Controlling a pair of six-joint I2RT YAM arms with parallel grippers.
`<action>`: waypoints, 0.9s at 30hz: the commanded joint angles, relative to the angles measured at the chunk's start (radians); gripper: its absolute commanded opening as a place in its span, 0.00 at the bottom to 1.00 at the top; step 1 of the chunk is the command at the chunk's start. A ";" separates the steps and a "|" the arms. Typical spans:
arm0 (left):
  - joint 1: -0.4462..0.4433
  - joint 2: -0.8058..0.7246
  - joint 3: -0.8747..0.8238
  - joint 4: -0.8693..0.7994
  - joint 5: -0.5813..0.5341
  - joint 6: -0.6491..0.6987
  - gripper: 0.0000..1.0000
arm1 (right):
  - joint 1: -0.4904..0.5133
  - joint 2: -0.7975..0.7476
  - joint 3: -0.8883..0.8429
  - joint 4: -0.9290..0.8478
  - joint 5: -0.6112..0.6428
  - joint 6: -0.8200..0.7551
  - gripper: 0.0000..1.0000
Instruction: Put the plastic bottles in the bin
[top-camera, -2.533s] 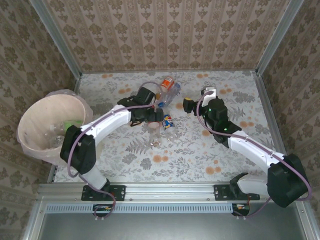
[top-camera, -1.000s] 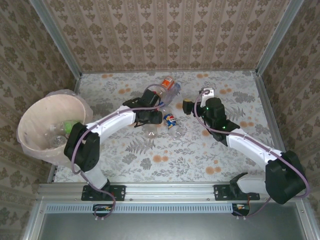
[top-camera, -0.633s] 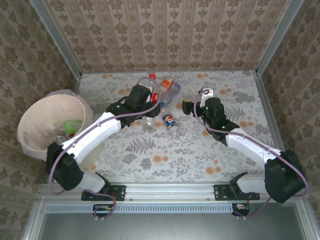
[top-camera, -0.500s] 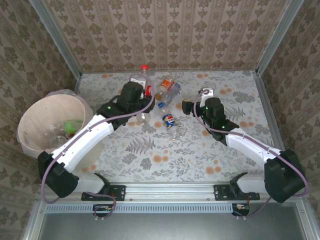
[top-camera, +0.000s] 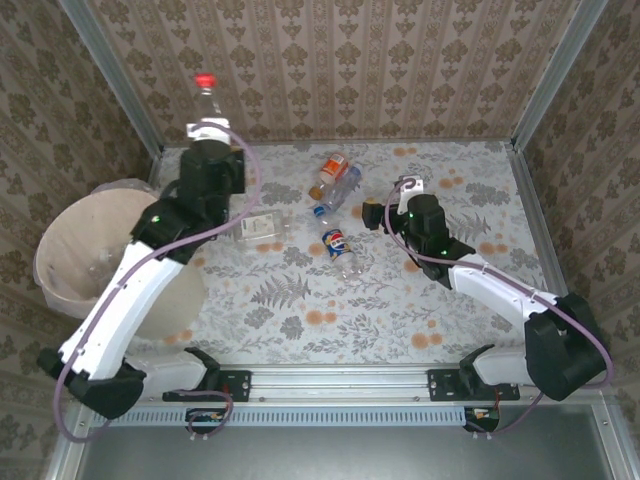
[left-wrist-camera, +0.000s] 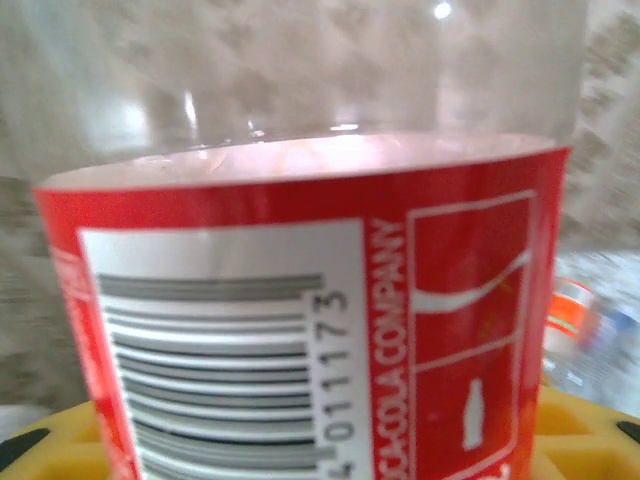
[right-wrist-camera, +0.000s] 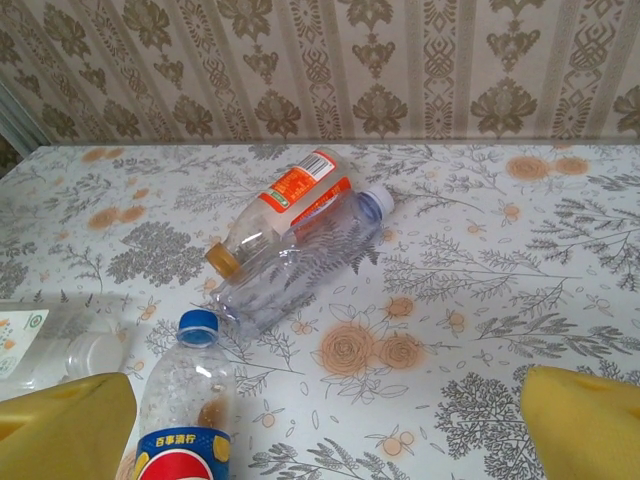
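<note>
Red-labelled bottle (left-wrist-camera: 300, 330): clear glossy plastic, light glints on wall; label smooth shiny film.
Orange-labelled bottle (right-wrist-camera: 283, 203), clear bottle (right-wrist-camera: 300, 262): transparent plastic, slightly crinkled.
Tabletop (right-wrist-camera: 480, 260): matt floral-print covering.
Wall (right-wrist-camera: 400, 60): matt patterned wallpaper.
Right gripper fingers (right-wrist-camera: 590, 425): dull yellow, plastic-looking.
Bin (top-camera: 70, 250): pale pink matt plastic, thin glossy clear liner.
Arm shells (top-camera: 490, 285): smooth white gloss.
Frame rail (top-camera: 340, 385): brushed metal.

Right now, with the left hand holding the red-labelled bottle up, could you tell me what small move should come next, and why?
Probably swing the left hand leftward, over the bin, before opening. It is shut on the red-labelled bottle, but in the top view the bottle appears to the right of the bin's opening, so releasing here would likely miss.
</note>
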 joint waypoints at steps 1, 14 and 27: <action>0.101 -0.065 0.027 -0.085 -0.143 0.042 0.52 | 0.005 0.019 0.041 0.038 -0.029 0.019 1.00; 0.610 -0.152 -0.061 -0.397 0.110 -0.206 0.52 | 0.006 0.026 0.050 0.033 -0.043 0.008 1.00; 0.768 -0.152 -0.170 -0.448 0.329 -0.326 0.93 | 0.006 0.044 0.065 0.034 -0.053 -0.005 1.00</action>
